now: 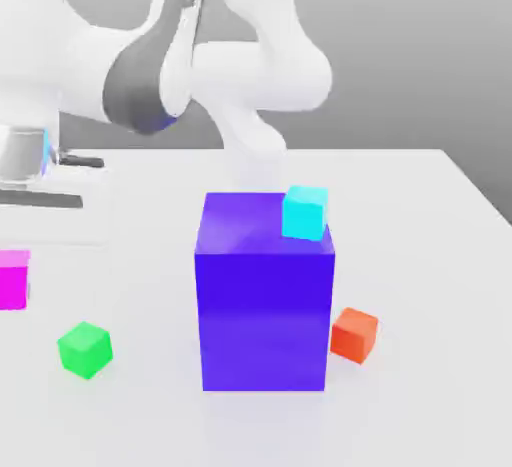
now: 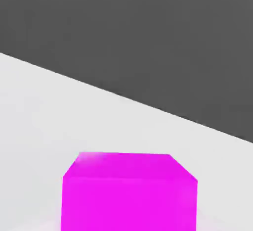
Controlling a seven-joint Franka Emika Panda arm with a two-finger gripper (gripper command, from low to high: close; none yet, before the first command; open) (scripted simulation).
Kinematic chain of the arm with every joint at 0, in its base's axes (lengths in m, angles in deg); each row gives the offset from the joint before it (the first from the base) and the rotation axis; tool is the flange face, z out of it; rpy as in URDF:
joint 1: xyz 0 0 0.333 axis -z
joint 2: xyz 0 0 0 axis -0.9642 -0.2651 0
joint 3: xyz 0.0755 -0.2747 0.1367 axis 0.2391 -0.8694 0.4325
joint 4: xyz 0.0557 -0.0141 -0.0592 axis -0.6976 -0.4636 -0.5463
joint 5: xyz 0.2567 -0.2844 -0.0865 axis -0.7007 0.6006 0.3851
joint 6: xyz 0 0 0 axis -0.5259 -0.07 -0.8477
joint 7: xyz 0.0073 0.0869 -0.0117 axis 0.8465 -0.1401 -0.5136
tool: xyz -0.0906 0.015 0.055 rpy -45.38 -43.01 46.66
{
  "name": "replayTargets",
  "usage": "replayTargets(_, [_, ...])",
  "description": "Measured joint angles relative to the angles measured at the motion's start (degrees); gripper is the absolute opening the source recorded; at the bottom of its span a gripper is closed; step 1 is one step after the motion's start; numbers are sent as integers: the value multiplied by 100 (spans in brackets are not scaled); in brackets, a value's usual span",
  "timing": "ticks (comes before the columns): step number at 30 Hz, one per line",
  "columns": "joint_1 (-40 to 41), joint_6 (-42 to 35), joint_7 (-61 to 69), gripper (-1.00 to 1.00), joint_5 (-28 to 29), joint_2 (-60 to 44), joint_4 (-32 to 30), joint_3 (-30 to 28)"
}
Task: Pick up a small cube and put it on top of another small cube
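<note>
Item 1: magenta cube (image 1: 13,279), small, matte. It is held in the air under the gripper at the far 9 o'clock edge of the exterior view, partly cut by the frame. The hand view has it close beneath the camera (image 2: 129,191), held above the white surface.

Item 2: green cube (image 1: 84,348), small, the stacking target. It lies at roughly 5 o'clock from the magenta cube, near it but apart, with bare table around it.

Item 3: gripper. The hand's metallic body appears at the exterior view's 9 o'clock edge above the magenta cube; the fingers' state cannot be told.

Item 4: large purple-blue block (image 1: 265,295), centre of the table, with a cyan cube (image 1: 304,212) by its upper 1 o'clock corner; whether it rests on top or stands behind cannot be told. An orange-red cube (image 1: 354,334) lies just beside the block's base at 4 o'clock.

Risks, as judged: a skewed pinch could let the magenta cube slip in transit. A release off-centre over the green cube could tip the stack or push the green one away. The tall block stands well apart from the short carry path, so a collision seems unlikely.

Surface: plain white table (image 1: 430,395), smooth and faintly glossy. Surroundings: featureless dark grey backdrop.
</note>
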Motion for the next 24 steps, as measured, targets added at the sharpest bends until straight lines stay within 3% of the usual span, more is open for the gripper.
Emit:
replayTargets(11, [-18, -364, 909, -100, -286, -421, -690, -146])
replayTargets(24, [78, 650, 1735, -100, -1407, -1600, -640, 179])
